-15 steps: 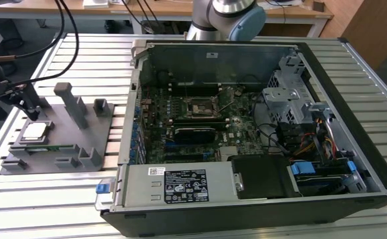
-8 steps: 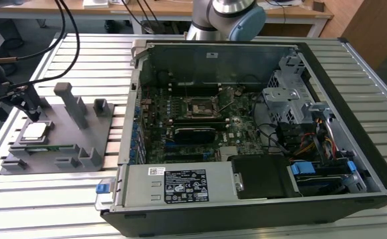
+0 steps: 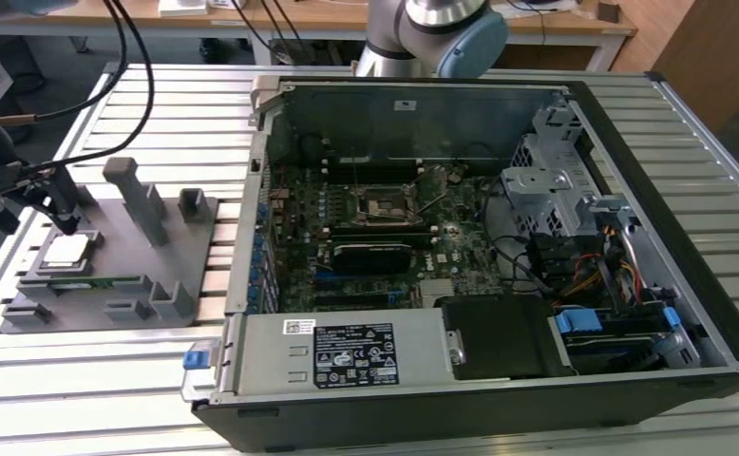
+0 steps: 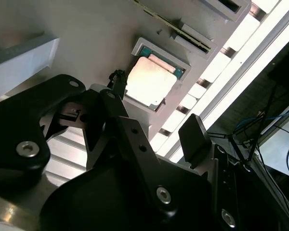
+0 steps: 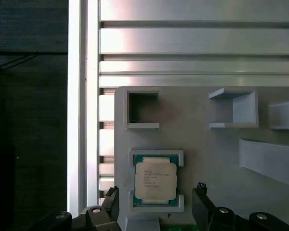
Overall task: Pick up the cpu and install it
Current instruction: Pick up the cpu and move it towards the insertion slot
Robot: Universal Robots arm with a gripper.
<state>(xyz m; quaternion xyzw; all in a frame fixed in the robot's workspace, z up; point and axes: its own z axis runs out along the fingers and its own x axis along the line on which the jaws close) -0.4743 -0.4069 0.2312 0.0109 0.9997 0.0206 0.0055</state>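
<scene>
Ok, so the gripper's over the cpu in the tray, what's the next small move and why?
Probably lower straight down a little. In the first wrist view the cpu lies flat in its pocket in the grey tray, with the open fingers either side, clear of its edges; in the exterior view the gripper hangs just above it.

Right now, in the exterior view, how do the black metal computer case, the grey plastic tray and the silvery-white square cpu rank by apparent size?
1. black metal computer case, clearly largest
2. grey plastic tray
3. silvery-white square cpu, lying on that tray, smallest by far
</scene>
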